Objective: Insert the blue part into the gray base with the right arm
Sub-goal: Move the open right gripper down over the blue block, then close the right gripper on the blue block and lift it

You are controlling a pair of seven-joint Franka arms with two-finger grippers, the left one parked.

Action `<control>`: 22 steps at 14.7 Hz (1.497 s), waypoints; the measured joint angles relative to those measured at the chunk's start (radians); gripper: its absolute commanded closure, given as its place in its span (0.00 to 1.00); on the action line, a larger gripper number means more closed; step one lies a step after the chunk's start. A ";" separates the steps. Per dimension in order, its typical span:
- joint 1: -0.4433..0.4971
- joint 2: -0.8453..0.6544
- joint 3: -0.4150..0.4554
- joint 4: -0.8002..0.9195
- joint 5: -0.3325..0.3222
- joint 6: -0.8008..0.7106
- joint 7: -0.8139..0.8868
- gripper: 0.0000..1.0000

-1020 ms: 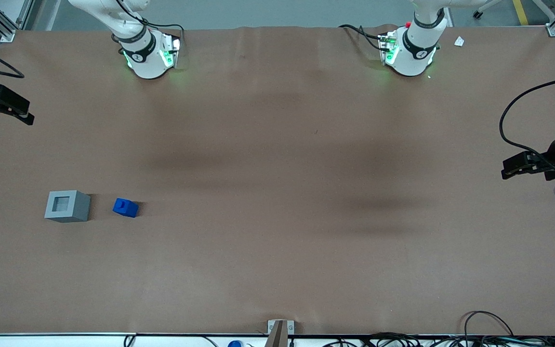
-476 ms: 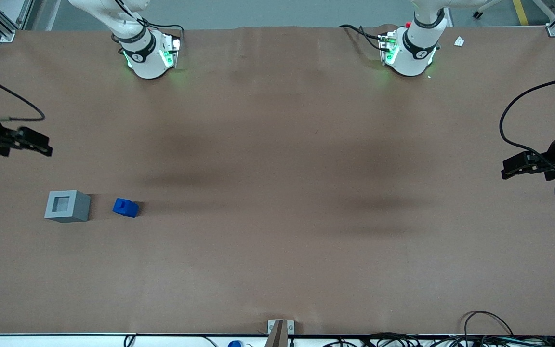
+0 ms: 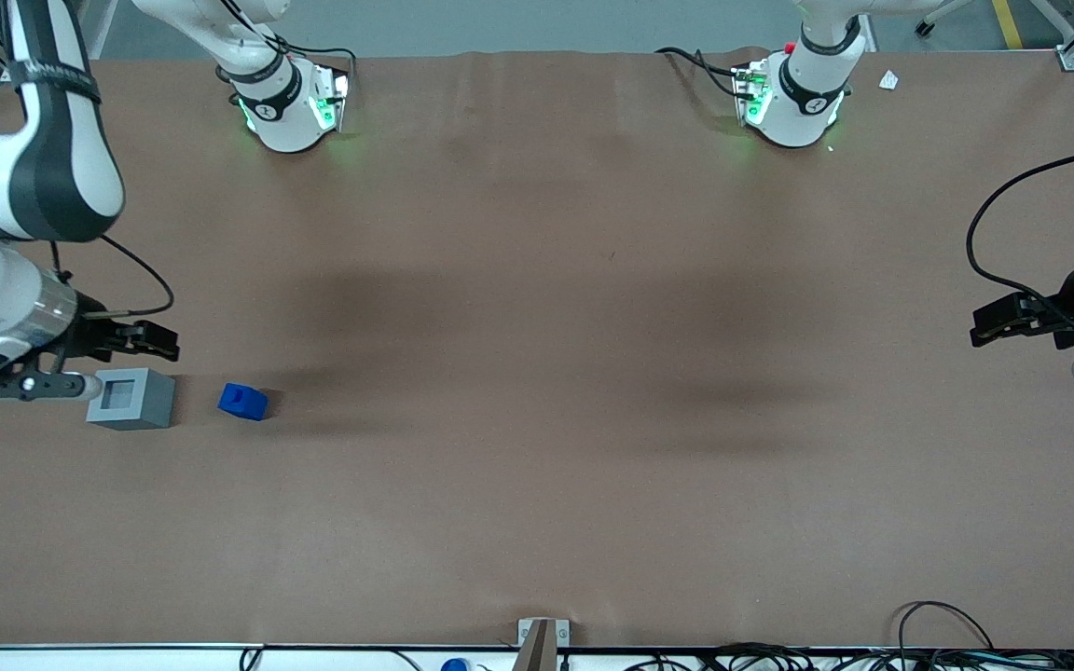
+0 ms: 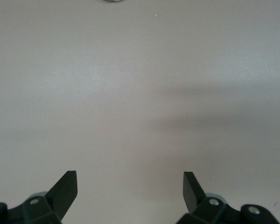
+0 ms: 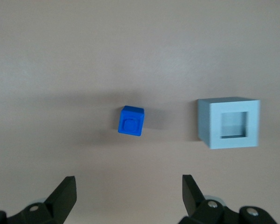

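The blue part (image 3: 242,402) lies on the brown table beside the gray base (image 3: 130,398), a short gap between them, toward the working arm's end. The gray base's square socket faces up and is empty. The right arm's gripper (image 3: 160,342) hangs above the table, a little farther from the front camera than the gray base, open and empty. In the right wrist view the blue part (image 5: 131,121) and the gray base (image 5: 229,123) lie apart on the table, ahead of the wide-open gripper (image 5: 129,191).
The brown table mat (image 3: 537,373) spreads wide around both pieces. The two arm bases (image 3: 290,102) stand at the table's edge farthest from the front camera. Cables (image 3: 938,634) lie along the near edge.
The right arm has swung in over the table from its end, and its gripper has moved nearer the front camera, toward the gray base. The blue part and gray base have not moved.
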 measured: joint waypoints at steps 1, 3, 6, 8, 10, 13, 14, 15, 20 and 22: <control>-0.003 0.023 -0.001 -0.007 0.009 0.027 0.000 0.00; -0.010 0.076 -0.002 -0.014 0.015 0.093 0.000 0.00; -0.016 0.166 -0.003 -0.018 0.017 0.183 0.032 0.00; -0.011 0.216 0.001 -0.017 0.017 0.208 0.103 0.00; 0.008 0.247 0.003 -0.016 0.017 0.221 0.146 0.00; 0.016 0.286 0.002 -0.016 0.017 0.270 0.168 0.00; 0.014 0.298 0.000 -0.016 0.017 0.280 0.174 0.00; 0.013 0.307 -0.001 -0.015 0.017 0.285 0.191 0.00; 0.011 0.317 -0.002 -0.015 0.017 0.289 0.228 0.08; 0.011 0.325 -0.002 -0.015 0.017 0.289 0.229 0.16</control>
